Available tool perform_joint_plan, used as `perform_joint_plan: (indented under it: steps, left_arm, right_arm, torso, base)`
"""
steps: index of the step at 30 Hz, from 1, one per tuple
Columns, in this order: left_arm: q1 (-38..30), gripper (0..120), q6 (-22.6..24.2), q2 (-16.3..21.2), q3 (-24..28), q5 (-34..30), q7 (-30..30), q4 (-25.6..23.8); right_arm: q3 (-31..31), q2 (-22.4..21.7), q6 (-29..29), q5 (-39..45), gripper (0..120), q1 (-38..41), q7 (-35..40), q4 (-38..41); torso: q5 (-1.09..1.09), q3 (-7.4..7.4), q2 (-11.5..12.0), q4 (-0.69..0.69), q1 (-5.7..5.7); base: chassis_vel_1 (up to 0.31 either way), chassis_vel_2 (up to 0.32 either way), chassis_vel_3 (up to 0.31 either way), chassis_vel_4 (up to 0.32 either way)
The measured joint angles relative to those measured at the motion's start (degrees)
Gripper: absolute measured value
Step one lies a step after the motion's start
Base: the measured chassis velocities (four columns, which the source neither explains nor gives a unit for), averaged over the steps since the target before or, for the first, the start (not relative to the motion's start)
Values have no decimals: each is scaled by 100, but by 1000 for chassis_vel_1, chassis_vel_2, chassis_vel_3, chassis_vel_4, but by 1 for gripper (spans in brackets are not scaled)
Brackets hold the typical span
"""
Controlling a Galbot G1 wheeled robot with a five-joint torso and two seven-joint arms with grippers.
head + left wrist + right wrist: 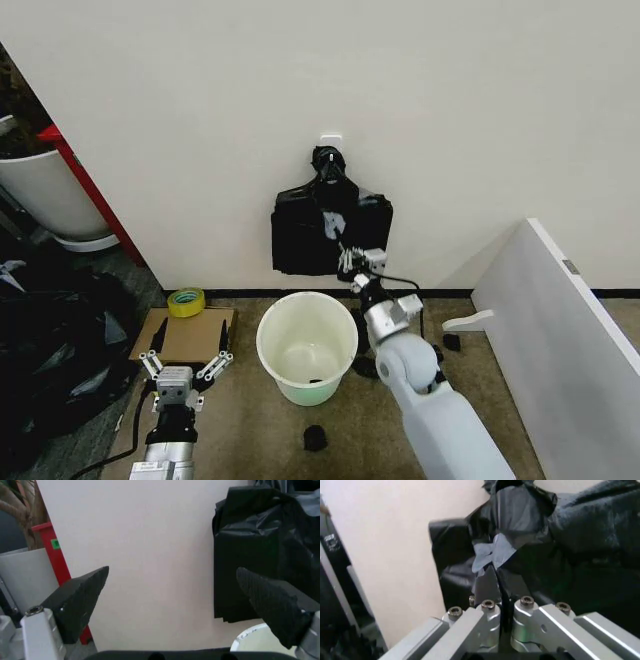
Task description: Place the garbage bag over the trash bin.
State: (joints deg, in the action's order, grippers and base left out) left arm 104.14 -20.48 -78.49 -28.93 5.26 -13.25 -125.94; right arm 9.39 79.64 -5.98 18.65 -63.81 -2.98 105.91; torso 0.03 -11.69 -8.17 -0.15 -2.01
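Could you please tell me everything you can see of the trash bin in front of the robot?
The trash bin is a round, cream-white plastic container with smooth walls and a pale greenish lower part, tapering slightly downward. It stands upright on the floor just in front of the wall, below the hanging bundle of black bags. Its mouth is open and unlined, with a small dark scrap at the bottom. It sits between the two arms: the left gripper is open beside it, and neither gripper touches it.
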Motion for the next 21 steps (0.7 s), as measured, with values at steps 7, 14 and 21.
perform_joint_plan:
  steps: [7, 14, 21]
  left_arm:
    - [-43, 100, 0, 0, 45, -1, 0, 30]
    - [-56, 100, -1, -8, 81, 12, 1, 38]
    - [-68, 100, -3, -15, 96, 15, 0, 39]
  right_arm:
    - [46, -201, -167, -251, 0, -714, -121, 401]
    - [43, -367, -417, -680, 0, -1220, -256, 597]
    - [41, -557, -623, -1029, 0, -1617, -368, 734]
  torso:
    - [1, 0, 0, -1, 0]
    - [1, 0, 0, 0, 0]
    - [1, 0, 0, 0, 0]
  base:
    - [0, 0, 0, 0]
    - [0, 0, 0, 0]
    - [0, 0, 0, 0]
